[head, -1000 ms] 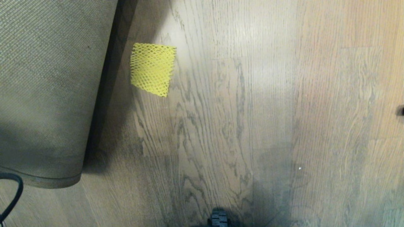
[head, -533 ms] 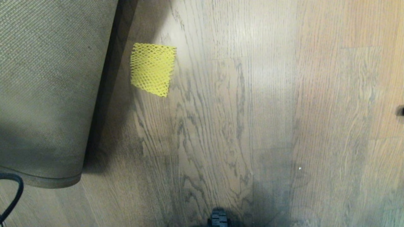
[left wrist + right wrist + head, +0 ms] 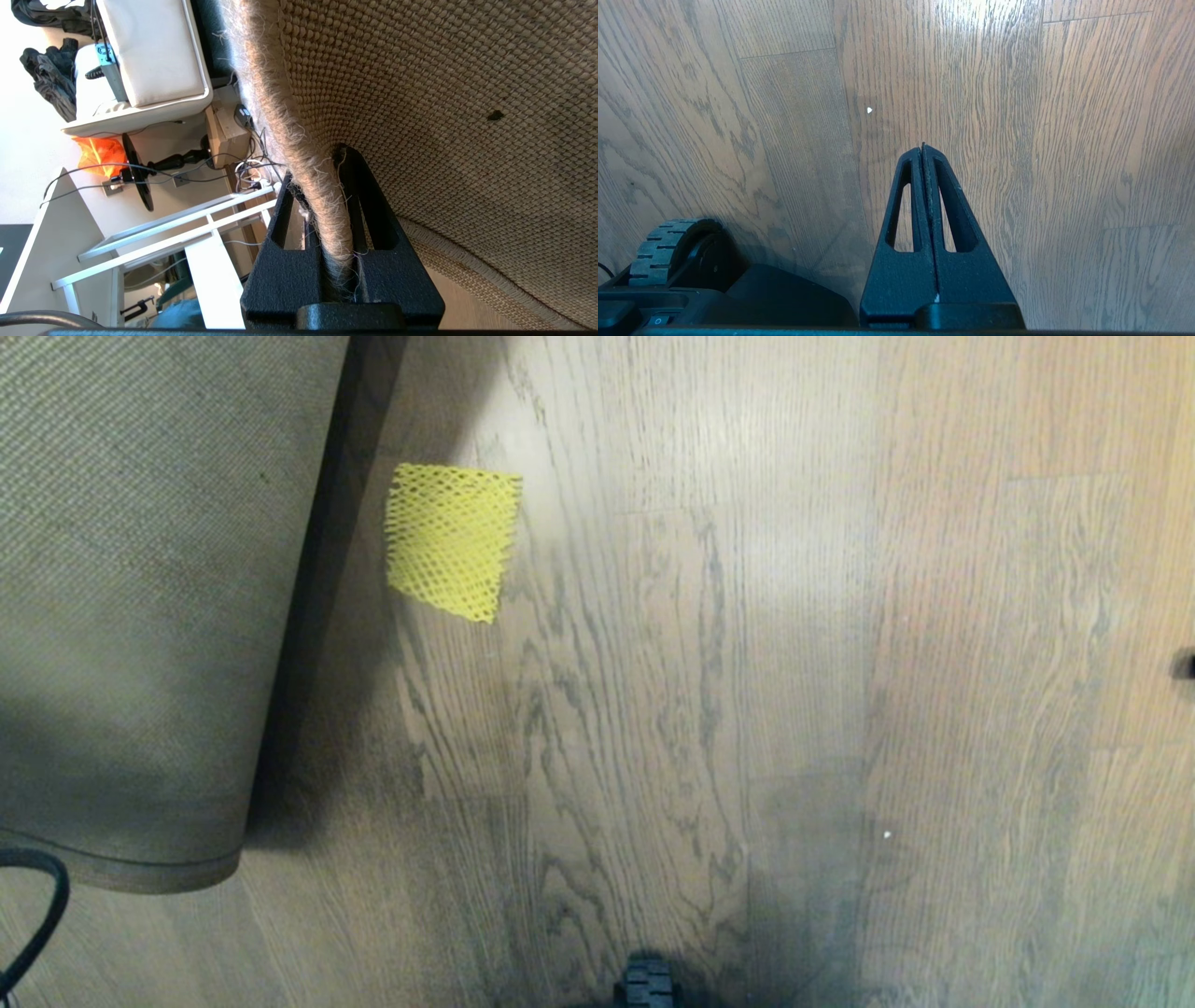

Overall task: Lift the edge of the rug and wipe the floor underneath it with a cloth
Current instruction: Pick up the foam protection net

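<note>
1. The rug edge point(image 3: 322, 186) is pinched between the narrowed fingers of the left claw point(image 3: 329, 161) and held up off the floor point(image 3: 747, 663), so the beige woven backing point(image 3: 140, 569) faces the head camera and the grey pile faces away.
2. That hold exposes the planks the rug would cover; in the head view a dark shadow runs along the raised border, and the rounded corner point(image 3: 187, 873) hangs low on the robot's left.
3. The cloth point(image 3: 453, 539), a yellow mesh square, lies flat on the floor just beside the lifted border, apart from both claws and within the strip that needs wiping.
4. The right claw point(image 3: 923, 148) hangs over bare boards near the base wheel point(image 3: 663, 247), fingers pressed together and holding nothing. It is well apart from the cloth.
5. Judged from this layout, the lift is done and the wipe has not begun: the left arm serves as a prop while the right is free to fetch the cloth.
6. A likely risk is the thick edge slipping from the pinch and dropping onto the cloth.
</note>
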